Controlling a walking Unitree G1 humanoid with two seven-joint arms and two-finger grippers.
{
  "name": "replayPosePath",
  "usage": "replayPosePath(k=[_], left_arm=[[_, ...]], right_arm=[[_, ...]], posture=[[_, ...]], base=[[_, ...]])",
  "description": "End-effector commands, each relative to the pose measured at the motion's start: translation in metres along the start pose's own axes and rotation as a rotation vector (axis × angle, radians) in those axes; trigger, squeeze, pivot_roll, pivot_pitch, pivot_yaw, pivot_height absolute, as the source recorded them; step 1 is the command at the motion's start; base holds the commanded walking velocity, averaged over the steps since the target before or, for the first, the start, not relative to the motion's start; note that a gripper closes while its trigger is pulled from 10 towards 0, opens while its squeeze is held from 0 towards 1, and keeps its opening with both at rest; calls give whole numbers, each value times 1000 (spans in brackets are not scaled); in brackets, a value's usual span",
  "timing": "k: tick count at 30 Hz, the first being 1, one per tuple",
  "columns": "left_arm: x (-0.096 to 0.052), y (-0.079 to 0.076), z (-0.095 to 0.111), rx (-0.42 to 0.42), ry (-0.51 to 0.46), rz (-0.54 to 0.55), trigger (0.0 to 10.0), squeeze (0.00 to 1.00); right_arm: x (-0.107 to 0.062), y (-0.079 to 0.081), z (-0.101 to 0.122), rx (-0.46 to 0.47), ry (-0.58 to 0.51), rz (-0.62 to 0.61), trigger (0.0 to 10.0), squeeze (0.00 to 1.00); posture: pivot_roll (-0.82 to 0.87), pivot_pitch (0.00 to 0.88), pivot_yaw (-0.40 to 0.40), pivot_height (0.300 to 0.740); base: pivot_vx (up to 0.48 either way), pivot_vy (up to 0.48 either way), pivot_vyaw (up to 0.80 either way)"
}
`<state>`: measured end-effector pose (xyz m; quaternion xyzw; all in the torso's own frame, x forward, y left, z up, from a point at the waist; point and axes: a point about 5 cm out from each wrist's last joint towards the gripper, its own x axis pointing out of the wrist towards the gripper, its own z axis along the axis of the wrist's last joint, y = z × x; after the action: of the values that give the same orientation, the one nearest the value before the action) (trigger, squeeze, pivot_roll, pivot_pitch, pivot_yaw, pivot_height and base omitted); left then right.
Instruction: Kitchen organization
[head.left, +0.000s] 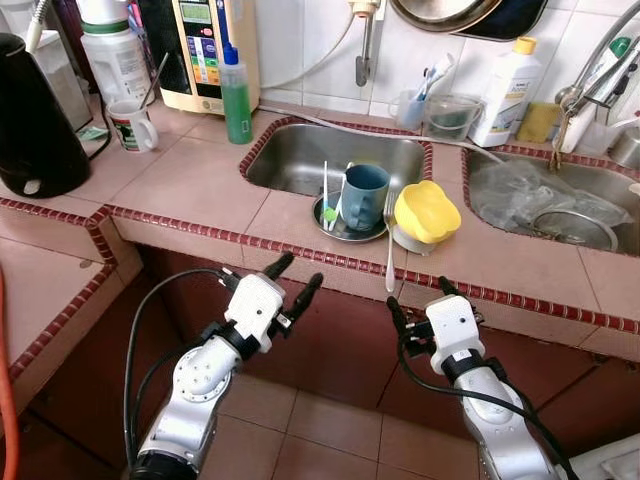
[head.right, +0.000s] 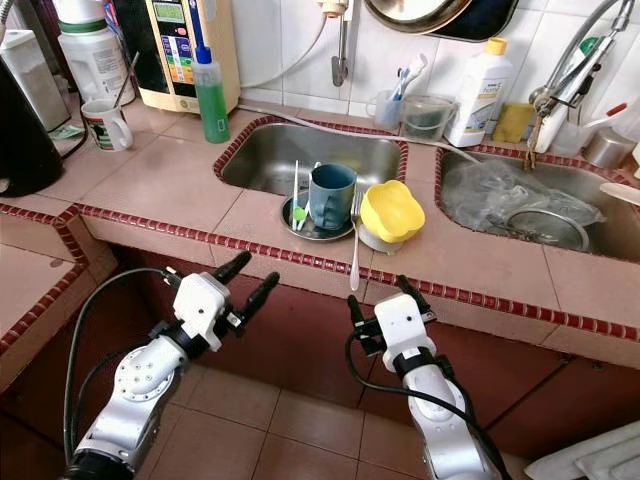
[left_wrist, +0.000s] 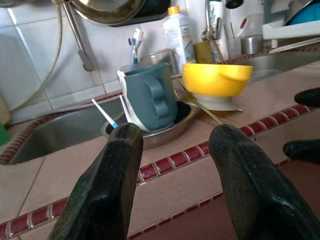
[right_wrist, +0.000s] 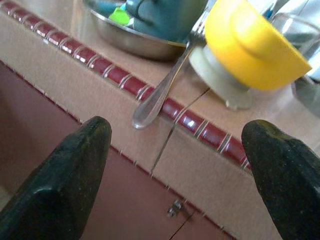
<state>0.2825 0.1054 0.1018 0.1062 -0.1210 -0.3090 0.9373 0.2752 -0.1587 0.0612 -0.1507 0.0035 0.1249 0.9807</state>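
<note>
Looking down from the head camera, the tiled counter (head.left: 200, 180) carries a steel plate (head.left: 345, 228) at the near edge of the left sink (head.left: 300, 160); a blue-grey mug (head.left: 364, 196) stands on the plate, a yellow bowl (head.left: 426, 212) sits upright on a pale base just beside it, and a fork (head.left: 389, 250) lies between them with its handle reaching the red tile border. Both arms hang in front of the counter, below its edge: the left claw (head.left: 292, 280) with fingers spread, the right claw (head.left: 420, 300) likewise parted, neither holding anything. From the left wrist, the two black fingers (left_wrist: 107, 185) stand wide apart, framing the mug and bowl beyond. From the right wrist, the fingers (right_wrist: 75, 170) are also wide apart, with the fork handle and the yellow bowl above them.
</note>
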Motion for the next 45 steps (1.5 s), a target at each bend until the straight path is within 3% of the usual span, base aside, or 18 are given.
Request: replayPosePath(k=[1,13,14,15,19,31,32,45], left_arm=[[1,-4,2,8,-8,-26,10000,0],[1,-17,0,15,-7,-97,10000,0],[1,-18,0,13,-7,-103,10000,0],[0,-19,0,13,-7,-105,10000,0],[0,-21,0,15,-9,-112,10000,0],[-1,-23,0,17,-6,-115,10000,0],[-1,-23,0,15,-5,-113,10000,0],[1,-23,2,13,-9,-95,10000,0]], right_arm=[[-2,1,-3,-7,8,16,10000,0],[-4,0,-18,-56,55,16,10000,0],[-2,-1,-19,-66,62,4,10000,616],[-2,-1,-20,-58,65,6,10000,1000],[3,-1,-23,-127,74,0,10000,1000],[14,3,-26,-184,83,59,10000,1000],[16,4,-25,-191,79,65,10000,0],[29,6,-21,-239,73,71,10000,0]], posture=[[-93,4,-16,740],[-98,0,-17,740],[-97,0,-18,740],[-97,0,-18,740],[-91,0,-19,740],[-84,6,-20,740],[-84,6,-20,740],[-69,11,-34,740]], base=[[0,0,0],[0,0,0],[0,0,0],[0,0,0],[0,0,0],[0,0,0],[0,0,0],[0,0,0]])
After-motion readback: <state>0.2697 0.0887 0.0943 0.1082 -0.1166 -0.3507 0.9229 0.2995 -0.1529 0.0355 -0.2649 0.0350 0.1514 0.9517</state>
